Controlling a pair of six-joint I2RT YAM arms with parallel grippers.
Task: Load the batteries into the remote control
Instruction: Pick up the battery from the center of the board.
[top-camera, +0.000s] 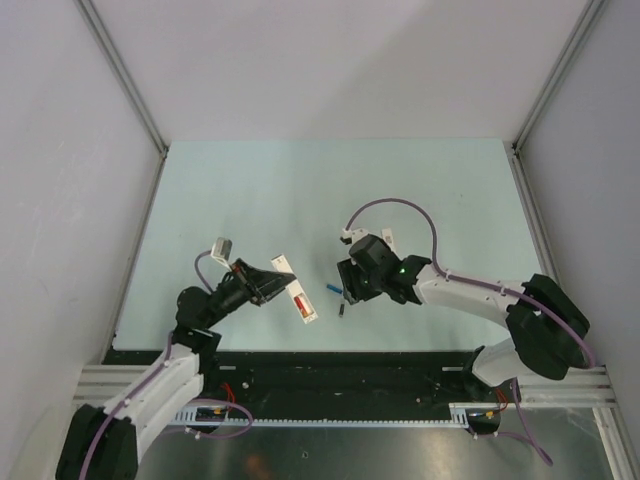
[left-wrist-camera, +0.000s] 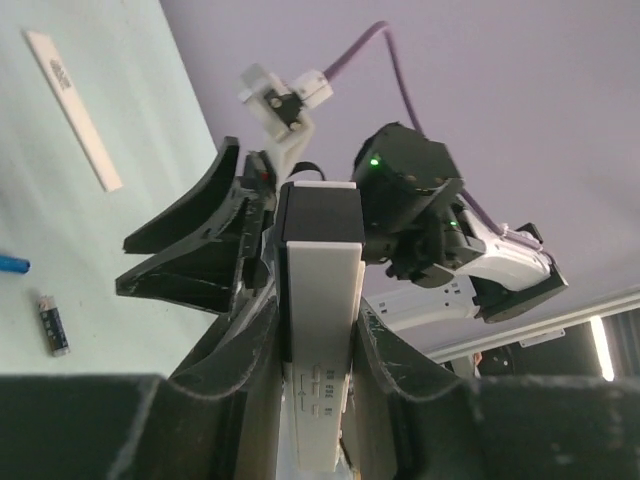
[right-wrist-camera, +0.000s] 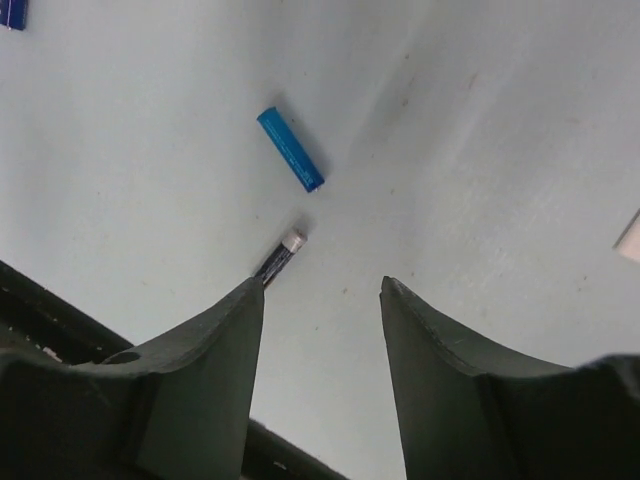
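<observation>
Evidently the job is at an early stage, with most of the loading left to do. The left claw (left-wrist-camera: 318, 335) is clamped on the remote control (left-wrist-camera: 320, 275), its fingers pressed against both long sides. The white bar appears raised off the bench (top-camera: 250, 190), with one end pointing toward the front of the bench. From above, a red patch (top-camera: 299, 298) shows on the bar's face. I would judge that to be the red cell seated in the compartment, though the view is too small to be sure. Three cells lie loose on the bench: a blue battery (right-wrist-camera: 290, 148), a black battery (right-wrist-camera: 283, 252) near it, and a second blue battery (right-wrist-camera: 12, 12) at the corner of the right wrist view, well apart from the other two. The right claw (right-wrist-camera: 322, 290) hangs low over the bench with its jaws partly apart and nothing between them. The black battery's pale tip peeks out just beyond one fingertip, so that looks like the next cell to be picked. A loose white strip (left-wrist-camera: 75, 105) lies flat on the bench away from the batteries. It is possibly the compartment cover, which would need fitting last. By my reading, at most one cell is in, and pick-up, alignment and insertion of the others remain.
</observation>
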